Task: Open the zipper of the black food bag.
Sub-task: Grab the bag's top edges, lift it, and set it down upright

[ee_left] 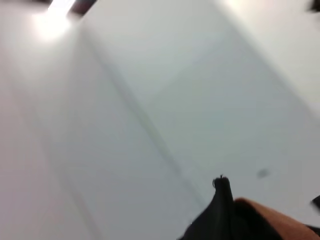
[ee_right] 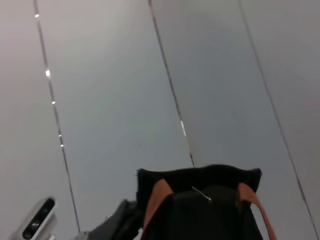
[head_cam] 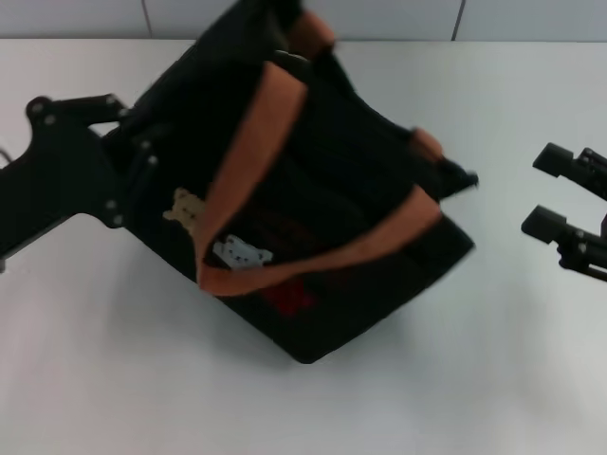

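The black food bag (head_cam: 313, 190) sits tilted in the middle of the white table, its two orange-brown handles (head_cam: 248, 152) draped across it. Two bear patches (head_cam: 188, 207) and a red label (head_cam: 289, 299) show on its front. My left gripper (head_cam: 119, 161) is closed on the bag's left end. My right gripper (head_cam: 542, 190) hangs open to the right of the bag, apart from it. In the right wrist view the bag (ee_right: 200, 210) shows end-on, with the zipper's slim silver pull tab (ee_right: 202, 194) on top between the handles. The left wrist view catches only a black corner of the bag (ee_left: 220, 210) and part of a handle.
The white table (head_cam: 493, 379) spreads around the bag, with a tiled wall (head_cam: 379, 17) behind it. In the right wrist view part of the left arm (ee_right: 117, 222) shows beside the bag.
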You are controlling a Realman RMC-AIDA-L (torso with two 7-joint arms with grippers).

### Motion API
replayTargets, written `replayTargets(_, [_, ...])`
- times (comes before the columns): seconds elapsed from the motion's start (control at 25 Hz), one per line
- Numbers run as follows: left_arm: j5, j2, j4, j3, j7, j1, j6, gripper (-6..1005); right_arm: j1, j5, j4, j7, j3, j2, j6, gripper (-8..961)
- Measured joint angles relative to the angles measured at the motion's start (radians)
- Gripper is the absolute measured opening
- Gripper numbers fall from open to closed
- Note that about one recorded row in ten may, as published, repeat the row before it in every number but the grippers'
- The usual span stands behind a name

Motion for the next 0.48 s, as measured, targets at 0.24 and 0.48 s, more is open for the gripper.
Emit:
replayTargets(0.24, [0.001,-0.001,0.063,0.158,0.123,-0.061,0.014,95,0.002,-0.005,0.008,0.016,-0.012,0.0,0.022,832])
replayTargets(0.48, [-0.004,-0.003,0.098,0.281,0.231,-0.062,-0.037,93,0.031,-0.091,-0.007,0.099,-0.117,-0.002,0.106,831])
